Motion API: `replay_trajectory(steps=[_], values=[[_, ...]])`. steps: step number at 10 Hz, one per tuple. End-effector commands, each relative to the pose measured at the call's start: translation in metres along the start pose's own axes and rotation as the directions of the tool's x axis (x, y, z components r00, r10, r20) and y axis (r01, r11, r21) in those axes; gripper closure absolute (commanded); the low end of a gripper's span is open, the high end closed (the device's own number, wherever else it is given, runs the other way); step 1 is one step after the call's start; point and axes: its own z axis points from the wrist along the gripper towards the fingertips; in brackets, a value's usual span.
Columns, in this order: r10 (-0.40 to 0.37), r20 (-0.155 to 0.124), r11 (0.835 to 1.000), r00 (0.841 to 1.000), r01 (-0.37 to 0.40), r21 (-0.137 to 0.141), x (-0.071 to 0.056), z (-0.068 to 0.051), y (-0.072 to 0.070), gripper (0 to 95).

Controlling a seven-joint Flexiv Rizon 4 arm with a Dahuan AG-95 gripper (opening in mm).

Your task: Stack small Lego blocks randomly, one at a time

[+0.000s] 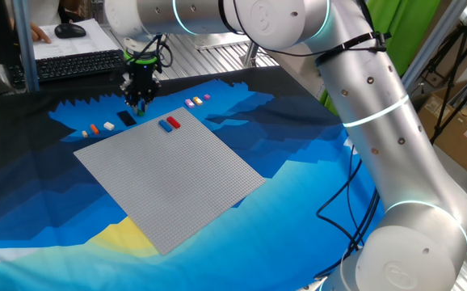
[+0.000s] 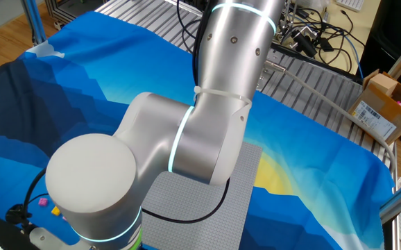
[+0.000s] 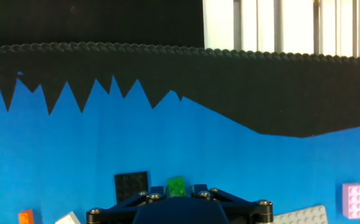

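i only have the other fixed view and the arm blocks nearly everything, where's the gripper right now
Observer: The gripper is low over the blue cloth, just beyond the far edge of the grey baseplate.
Operator: any block near it
Observer: Yes, in the hand view a green block is between the gripper's fingertips, beside a flat black piece.
Operator: anything on the plate
Observer: A red block and a blue block lie side by side on it, near that far edge.
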Motion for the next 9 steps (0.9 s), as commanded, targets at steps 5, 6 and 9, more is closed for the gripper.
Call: replay_trajectory(steps=[5, 6, 9], values=[[-0.002, 0.000, 1.000, 1.000, 0.002, 0.001, 0.002, 0.000, 0.001, 95.0], [0.003, -0.010, 1.000, 1.000, -0.003, 0.006, 0.003, -0.003, 0.002, 95.0], [-0.001, -0.059, 0.999, 0.998, 0.003, 0.036, 0.007, -0.023, 0.000, 95.0]])
